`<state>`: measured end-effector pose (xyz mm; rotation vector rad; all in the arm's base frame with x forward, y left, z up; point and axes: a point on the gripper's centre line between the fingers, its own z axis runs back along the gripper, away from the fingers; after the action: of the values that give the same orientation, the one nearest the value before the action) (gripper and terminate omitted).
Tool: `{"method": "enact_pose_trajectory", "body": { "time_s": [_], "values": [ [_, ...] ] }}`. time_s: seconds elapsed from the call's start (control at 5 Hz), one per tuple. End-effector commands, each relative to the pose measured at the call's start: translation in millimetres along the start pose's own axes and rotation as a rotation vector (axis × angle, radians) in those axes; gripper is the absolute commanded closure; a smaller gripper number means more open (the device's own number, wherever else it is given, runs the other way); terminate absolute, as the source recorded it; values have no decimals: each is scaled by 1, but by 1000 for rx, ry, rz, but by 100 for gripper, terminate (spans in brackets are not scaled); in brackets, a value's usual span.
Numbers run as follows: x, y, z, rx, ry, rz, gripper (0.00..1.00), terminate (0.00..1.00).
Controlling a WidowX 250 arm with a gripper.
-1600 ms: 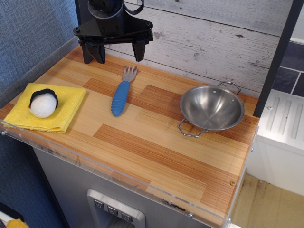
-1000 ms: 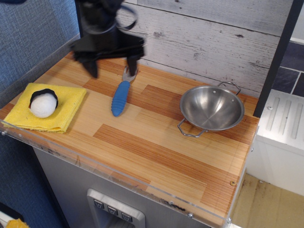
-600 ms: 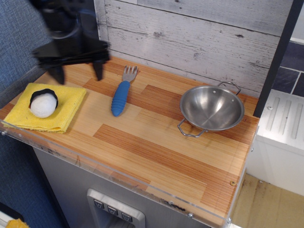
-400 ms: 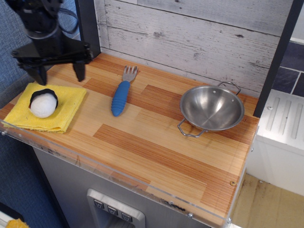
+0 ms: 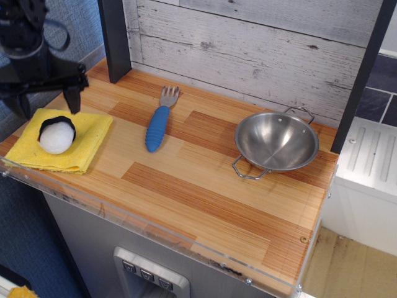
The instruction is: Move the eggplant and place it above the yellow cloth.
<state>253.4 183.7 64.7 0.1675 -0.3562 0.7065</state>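
Note:
The eggplant [image 5: 56, 136], a white ball with a black cap on its far side, lies on the folded yellow cloth [image 5: 87, 146] at the left end of the wooden counter. My black gripper [image 5: 48, 108] hangs open just above and behind the eggplant, one finger [image 5: 74, 99] on its right and the other [image 5: 23, 107] on its left. It holds nothing. The fingers are apart from the eggplant.
A fork with a blue ribbed handle [image 5: 157, 127] lies in the middle rear of the counter. A steel bowl with two handles [image 5: 276, 142] stands at the right. A wood-plank wall runs behind, and a clear plastic lip [image 5: 155, 231] edges the counter's front.
My gripper has swept from behind the fork leftward and down, ending above the eggplant on the cloth. It stayed open. The eggplant, cloth, fork and bowl have not moved.

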Motion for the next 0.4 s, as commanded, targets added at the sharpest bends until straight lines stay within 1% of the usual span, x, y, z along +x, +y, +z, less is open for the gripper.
{"method": "enact_pose_trajectory", "body": {
  "time_s": [0.0, 0.2],
  "values": [
    [0, 8, -12, 30, 17, 12, 0, 0],
    [-5, 4, -20, 23, 26, 12, 0, 0]
  ]
}}
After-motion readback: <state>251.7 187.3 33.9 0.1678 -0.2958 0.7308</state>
